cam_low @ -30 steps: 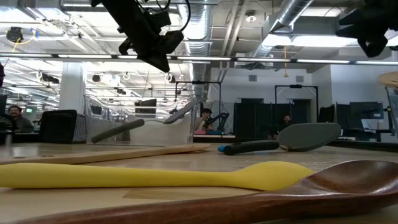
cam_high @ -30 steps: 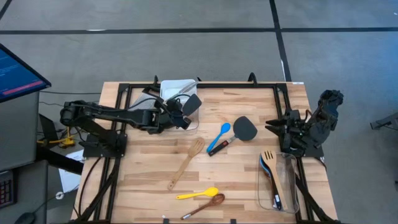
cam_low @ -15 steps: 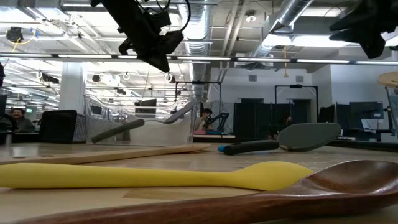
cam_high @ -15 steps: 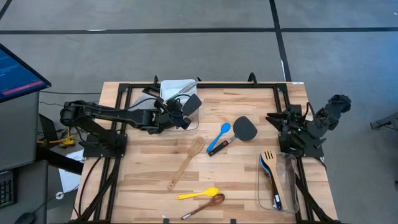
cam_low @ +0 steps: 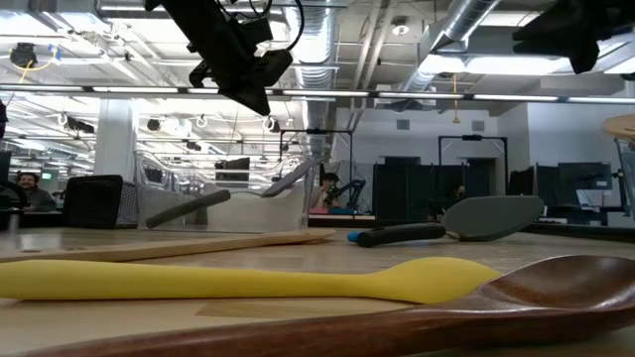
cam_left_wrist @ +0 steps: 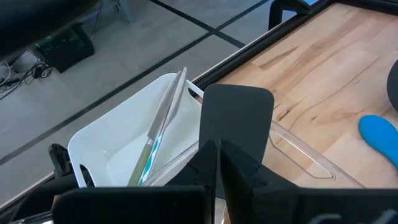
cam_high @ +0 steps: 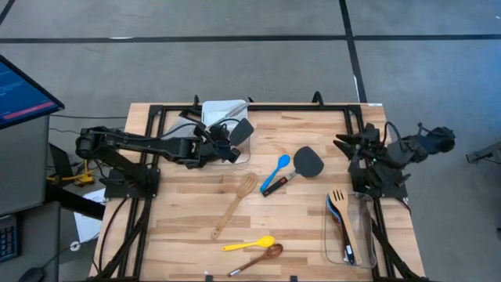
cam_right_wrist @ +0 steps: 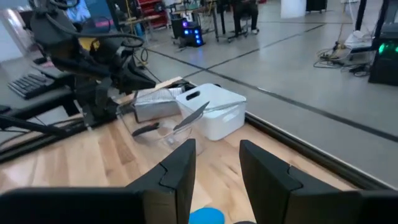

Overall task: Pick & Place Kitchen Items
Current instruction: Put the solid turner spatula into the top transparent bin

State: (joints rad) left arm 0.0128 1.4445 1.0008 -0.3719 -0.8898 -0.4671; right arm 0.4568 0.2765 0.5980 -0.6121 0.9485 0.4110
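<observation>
while left gripper (cam_high: pixel 227 144) hovers shut and empty above black spatula (cam_high: pixel 242 130) in clear tub (cam_high: pixel 235 153), right gripper (cam_high: pixel 350 146) waits open at table edge (cam_high: pixel 374 105).

A butcher-block wooden table (cam_high: pixel 313 235) stands on a grey concrete floor (cam_high: pixel 196 70) crossed by dark seams. A lit monitor (cam_high: pixel 19 94) sits off to one side. Overhead run silver ducts (cam_low: pixel 466 30) and strip lights (cam_low: pixel 129 89); desks with dark screens (cam_low: pixel 585 183) fill the back.

High view: we look straight down on the whole table (cam_high: pixel 313 227). Low view: level with its top, very near the yellow spoon (cam_low: pixel 248 281), also seen from above.
</observation>
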